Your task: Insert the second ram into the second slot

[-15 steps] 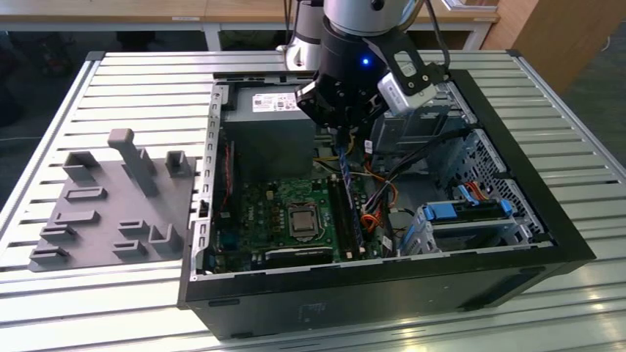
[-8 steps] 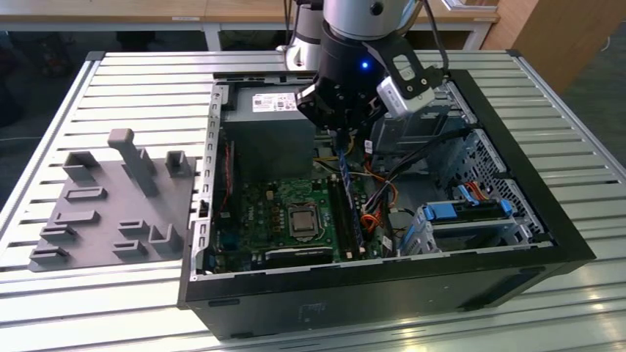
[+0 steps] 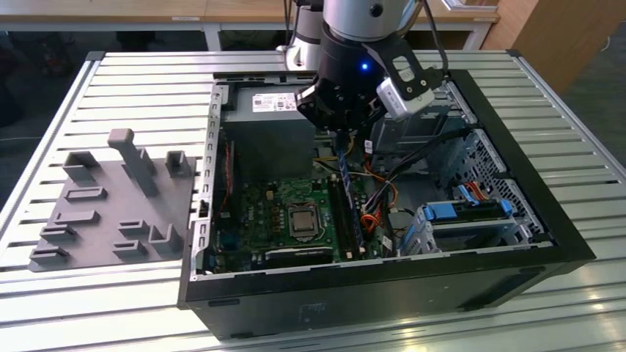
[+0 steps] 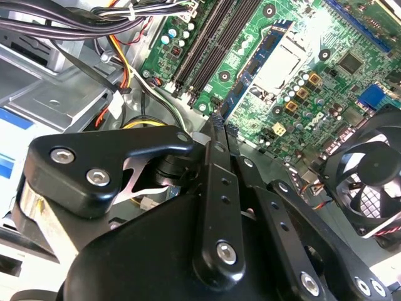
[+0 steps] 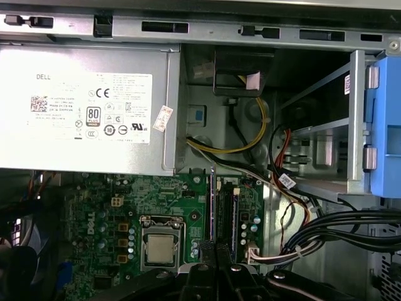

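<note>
My gripper [image 3: 341,145] hangs inside the open computer case [image 3: 547,220], over the motherboard [image 3: 264,213]. It is shut on the second ram [image 3: 344,172], a thin blue stick that points down edge-on from the fingertips. In the first wrist view the second ram [image 5: 213,200] is a thin line rising from the gripper [image 5: 216,252], just over the dark ram slots [image 5: 227,213]. In the second wrist view the second ram [image 4: 250,69] runs out from the closed gripper [image 4: 216,125] beside the slots [image 4: 210,41]. I cannot tell whether the stick touches a slot.
A silver power supply [image 3: 269,103] sits at the case's far end. Cable bundles [image 3: 391,183] and blue drive-bay latches [image 3: 459,213] lie to the exterior view's right of the slots. The processor socket [image 3: 298,220] and a fan [image 4: 369,182] are nearby. A grey fixture plate [image 3: 108,205] lies outside.
</note>
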